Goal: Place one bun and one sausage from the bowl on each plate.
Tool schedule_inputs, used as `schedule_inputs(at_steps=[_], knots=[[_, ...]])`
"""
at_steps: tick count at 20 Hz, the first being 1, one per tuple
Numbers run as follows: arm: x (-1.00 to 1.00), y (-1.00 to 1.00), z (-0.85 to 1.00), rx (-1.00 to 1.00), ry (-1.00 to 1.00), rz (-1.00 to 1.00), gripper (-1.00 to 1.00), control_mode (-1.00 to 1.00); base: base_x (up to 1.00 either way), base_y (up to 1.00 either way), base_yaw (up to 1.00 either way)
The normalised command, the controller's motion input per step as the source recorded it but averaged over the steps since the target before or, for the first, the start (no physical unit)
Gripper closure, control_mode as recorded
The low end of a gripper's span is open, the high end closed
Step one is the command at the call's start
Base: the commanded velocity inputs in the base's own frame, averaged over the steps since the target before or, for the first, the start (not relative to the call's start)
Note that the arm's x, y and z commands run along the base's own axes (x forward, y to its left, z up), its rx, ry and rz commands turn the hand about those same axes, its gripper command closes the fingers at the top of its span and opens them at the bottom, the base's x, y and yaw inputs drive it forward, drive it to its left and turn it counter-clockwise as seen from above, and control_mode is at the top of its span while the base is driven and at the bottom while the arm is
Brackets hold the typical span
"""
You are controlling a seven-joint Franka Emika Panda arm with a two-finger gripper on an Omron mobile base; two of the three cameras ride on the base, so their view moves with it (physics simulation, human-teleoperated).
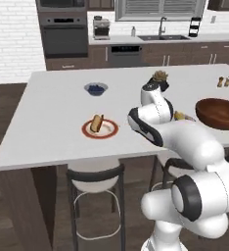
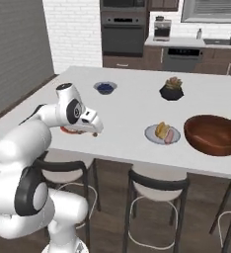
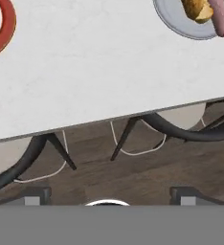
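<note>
The red-rimmed plate (image 1: 100,128) carries a bun (image 1: 96,123) with a sausage tucked against it. On the light grey plate (image 2: 153,133) lie a bun (image 2: 162,129) and a pink sausage (image 2: 170,135). To that plate's right stands the big reddish-brown bowl (image 2: 213,134); its inside looks plain brown. My gripper (image 3: 109,196) is open and holds nothing. It hangs over the counter's front edge, between the two plates. In the hand view the red plate (image 3: 4,33) is at the top left and the grey plate (image 3: 181,26) at the top right.
A small blue-grey bowl of berries (image 1: 96,88) and a black plant pot (image 2: 172,89) stand farther back on the white counter (image 1: 53,108). Two shakers (image 1: 223,82) sit at its far right. Stools (image 2: 157,185) are tucked under the front edge.
</note>
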Motion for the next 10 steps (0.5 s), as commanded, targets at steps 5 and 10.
schedule_inputs(at_steps=[5, 10], knots=[[0.00, 0.00, 0.00, 0.00, 0.00, 0.00, -1.00, 1.00, -0.09, -1.00, 0.00], [0.00, 0.00, 0.00, 0.00, 0.00, 0.00, -1.00, 1.00, 0.27, -1.00, 0.04]])
